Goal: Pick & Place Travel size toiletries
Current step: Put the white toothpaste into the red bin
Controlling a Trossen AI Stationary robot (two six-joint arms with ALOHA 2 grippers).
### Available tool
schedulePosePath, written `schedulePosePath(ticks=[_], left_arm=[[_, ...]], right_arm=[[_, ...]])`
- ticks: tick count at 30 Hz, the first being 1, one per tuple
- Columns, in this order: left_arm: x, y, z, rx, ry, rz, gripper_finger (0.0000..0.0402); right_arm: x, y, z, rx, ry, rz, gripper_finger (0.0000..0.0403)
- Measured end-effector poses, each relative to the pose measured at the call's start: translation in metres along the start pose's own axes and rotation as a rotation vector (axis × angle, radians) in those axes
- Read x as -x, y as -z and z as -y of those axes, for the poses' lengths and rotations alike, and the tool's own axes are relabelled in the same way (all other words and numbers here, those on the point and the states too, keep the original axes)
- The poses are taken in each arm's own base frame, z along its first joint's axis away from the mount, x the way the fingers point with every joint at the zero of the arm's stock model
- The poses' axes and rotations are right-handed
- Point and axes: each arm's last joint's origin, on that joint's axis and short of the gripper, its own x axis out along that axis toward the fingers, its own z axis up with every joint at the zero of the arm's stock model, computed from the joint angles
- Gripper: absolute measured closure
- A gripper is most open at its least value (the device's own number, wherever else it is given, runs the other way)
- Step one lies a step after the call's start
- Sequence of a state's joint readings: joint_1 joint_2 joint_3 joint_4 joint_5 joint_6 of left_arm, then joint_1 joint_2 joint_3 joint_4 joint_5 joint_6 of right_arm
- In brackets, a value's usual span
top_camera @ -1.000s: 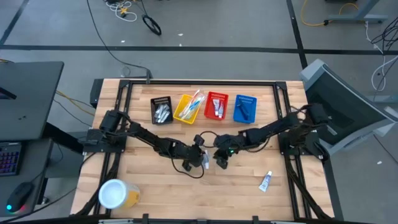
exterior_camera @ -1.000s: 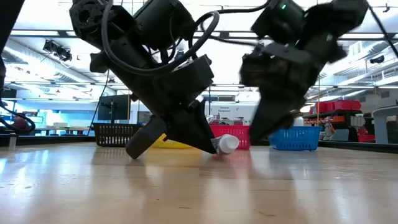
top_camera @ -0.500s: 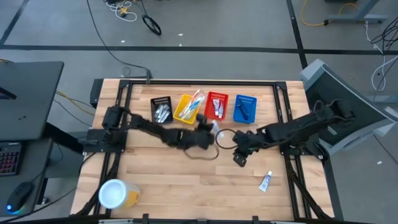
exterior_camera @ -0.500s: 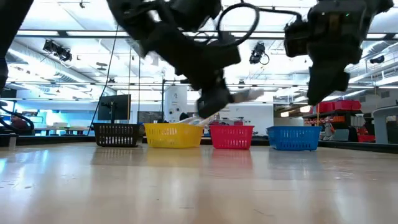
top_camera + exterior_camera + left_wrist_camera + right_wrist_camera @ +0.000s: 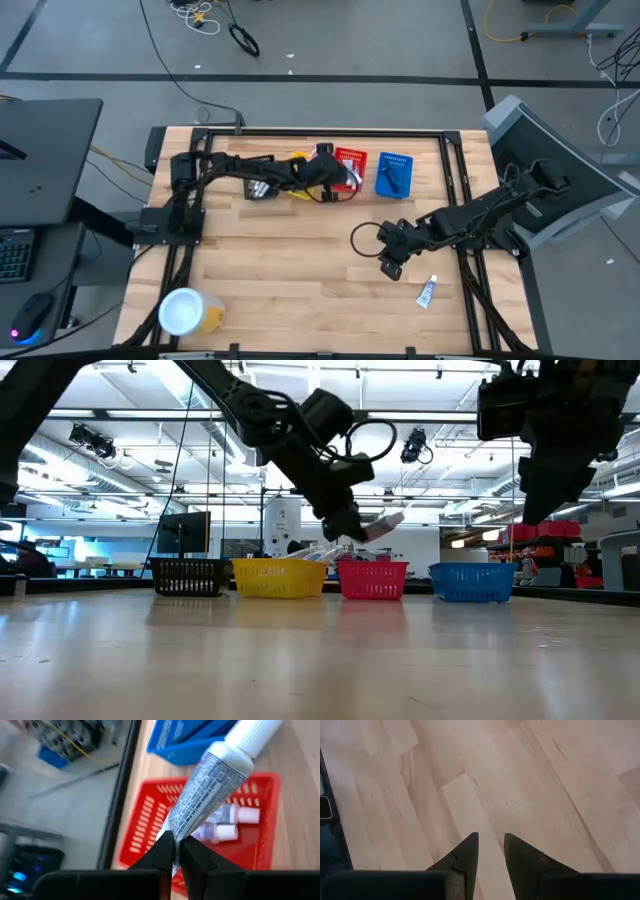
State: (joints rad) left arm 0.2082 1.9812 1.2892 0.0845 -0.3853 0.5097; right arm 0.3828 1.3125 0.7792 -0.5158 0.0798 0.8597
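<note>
The left end effector (image 5: 173, 851) is clenched on the flat tail of a white tube (image 5: 207, 787). The tube hangs above the red basket (image 5: 145, 817), cap end pointing away from the fingers. The left arm reaches out along the basket row. The right end effector (image 5: 490, 851) is open, holding nothing, above the bare counter (image 5: 530, 775).

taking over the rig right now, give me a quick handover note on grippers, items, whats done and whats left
Left gripper: shut on a white tube, held above the red basket.
Right gripper: open, empty, above bare table near the last loose tube.
Done: tubes lie in the red basket; the black, yellow and blue baskets also hold items.
Left: drop the held tube into the red basket, then fetch the loose one.
</note>
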Motion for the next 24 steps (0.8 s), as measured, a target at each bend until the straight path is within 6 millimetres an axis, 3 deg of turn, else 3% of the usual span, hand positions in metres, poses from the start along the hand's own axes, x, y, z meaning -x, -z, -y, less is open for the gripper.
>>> schedulePosePath(ticks=[6,16,20,24], left_arm=[[-0.009,0.013,-0.017,0.136,0.084,-0.001,0.0351],[-0.012,0.019,-0.026,0.217,0.033,-0.028,0.0229],[-0.010,0.015,-0.021,0.208,0.038,-0.023,0.0207],[0.002,0.009,-0.009,0.141,0.009,-0.074,0.0205]], right_arm=[[0.000,0.000,0.000,-0.001,0.002,0.007,0.0300],[0.000,-0.002,-0.001,-0.003,0.011,0.046,0.0300],[0.000,-0.002,-0.001,-0.003,-0.001,0.039,0.0300],[0.001,0.006,-0.001,-0.063,-0.057,-0.114,0.0300]])
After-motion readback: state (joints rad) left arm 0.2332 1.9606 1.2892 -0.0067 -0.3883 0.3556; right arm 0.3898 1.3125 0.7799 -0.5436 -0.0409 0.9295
